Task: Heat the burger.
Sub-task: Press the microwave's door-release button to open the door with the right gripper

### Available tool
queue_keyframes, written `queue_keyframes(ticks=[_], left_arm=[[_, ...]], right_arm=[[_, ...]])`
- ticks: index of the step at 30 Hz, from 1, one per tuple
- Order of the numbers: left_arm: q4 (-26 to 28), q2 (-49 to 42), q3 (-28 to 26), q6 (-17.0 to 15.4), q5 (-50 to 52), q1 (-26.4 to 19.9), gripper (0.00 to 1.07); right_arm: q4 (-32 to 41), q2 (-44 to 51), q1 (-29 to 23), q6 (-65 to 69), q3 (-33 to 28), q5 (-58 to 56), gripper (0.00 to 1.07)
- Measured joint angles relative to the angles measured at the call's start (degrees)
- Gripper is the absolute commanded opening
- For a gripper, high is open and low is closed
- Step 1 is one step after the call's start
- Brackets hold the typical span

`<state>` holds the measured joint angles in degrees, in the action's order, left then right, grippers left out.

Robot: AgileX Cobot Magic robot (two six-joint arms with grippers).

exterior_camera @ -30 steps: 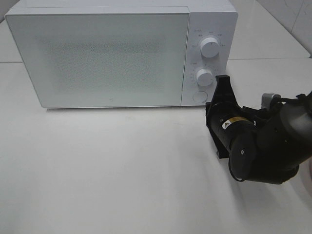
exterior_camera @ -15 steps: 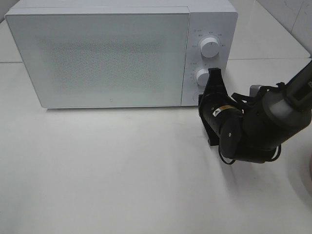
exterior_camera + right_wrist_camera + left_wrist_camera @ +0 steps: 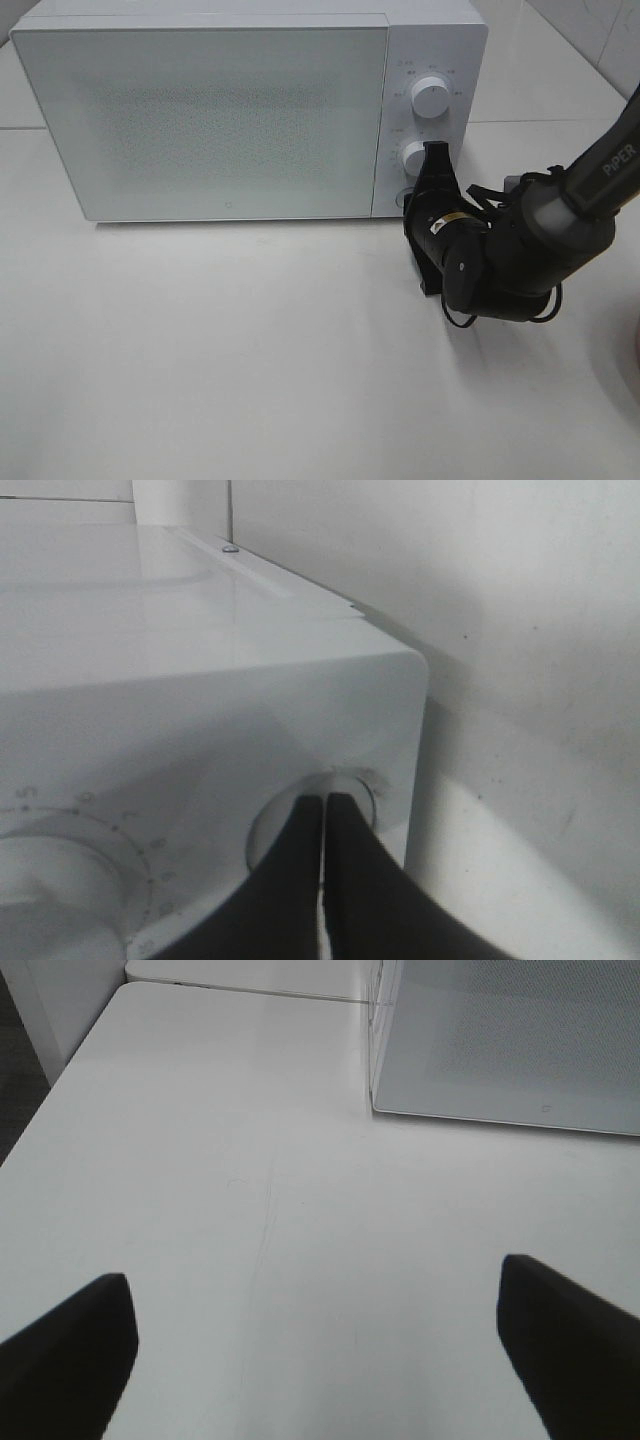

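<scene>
The burger is out of view. A white microwave (image 3: pixel 200 110) stands at the back of the table with its door closed. My right gripper (image 3: pixel 420 190) is shut and its tips touch the round door button (image 3: pixel 300 805) under the two dials (image 3: pixel 430 97). In the right wrist view the shut fingertips (image 3: pixel 322 810) press on that button. My left gripper (image 3: pixel 320 1340) is open and empty above the bare table, off the left of the exterior high view; its dark fingers (image 3: pixel 70 1330) show at both lower corners of the left wrist view.
The microwave's front corner (image 3: pixel 500 1040) shows in the left wrist view. A sliver of a pink plate (image 3: pixel 636 350) shows at the right edge. The white table (image 3: pixel 250 350) stretches in front of the microwave. A tiled wall lies behind.
My right arm has moved forward and left to the microwave's control panel, bringing its shut tips onto the round button below the dials.
</scene>
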<state>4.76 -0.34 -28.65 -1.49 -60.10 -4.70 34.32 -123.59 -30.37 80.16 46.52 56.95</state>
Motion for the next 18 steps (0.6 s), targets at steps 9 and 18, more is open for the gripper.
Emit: queue_keyframes(ticks=[9, 18], left_arm=[[0.0, 0.0, 0.0, 0.0, 0.0, 0.0, 0.9], [0.0, 0.0, 0.0, 0.0, 0.0, 0.0, 0.9]], right_arm=[[0.4, -0.34, 0.23, 0.0, 1.15, -1.09, 0.0], [0.74, -1.15, -0.06, 0.06, 2.46, 0.8, 0.0]])
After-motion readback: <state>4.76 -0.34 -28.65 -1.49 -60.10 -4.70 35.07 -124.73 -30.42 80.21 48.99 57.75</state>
